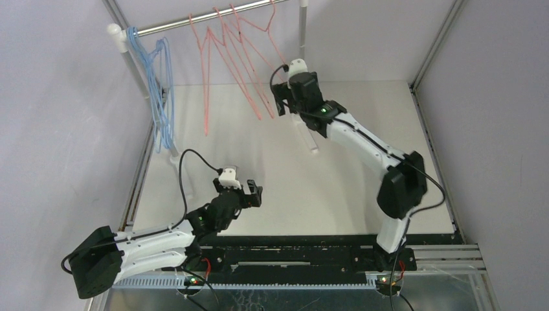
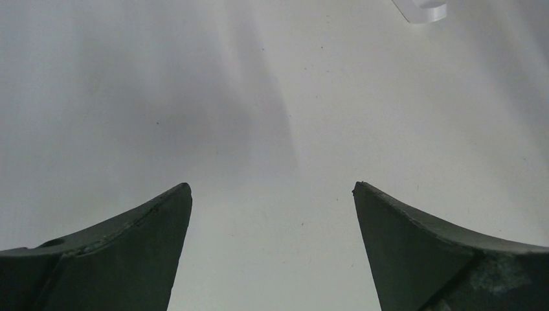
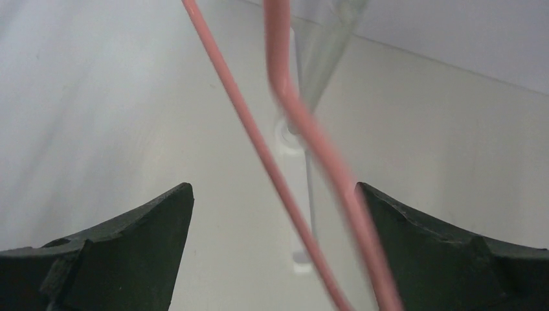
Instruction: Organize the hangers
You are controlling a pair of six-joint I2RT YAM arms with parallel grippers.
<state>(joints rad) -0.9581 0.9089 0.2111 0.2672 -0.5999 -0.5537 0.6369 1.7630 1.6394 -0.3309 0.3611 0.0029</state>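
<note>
Several light blue hangers (image 1: 157, 97) hang bunched at the left end of the silver rail (image 1: 194, 21). Several pink-red hangers (image 1: 236, 61) hang along its middle and right. My right gripper (image 1: 280, 103) is raised at the lower ends of the pink-red hangers. Its jaws are open, and two pink-red wires (image 3: 285, 188) run between the fingers (image 3: 149, 233), one close against the right finger. My left gripper (image 1: 256, 193) is low over the white table, near the front. Its jaws are open and empty in the left wrist view (image 2: 272, 194).
The rail stands on silver posts (image 1: 123, 45) with feet on the white table (image 1: 362, 168). One post foot (image 2: 421, 10) shows at the top of the left wrist view. Grey walls enclose the sides and back. A black frame runs along the front edge.
</note>
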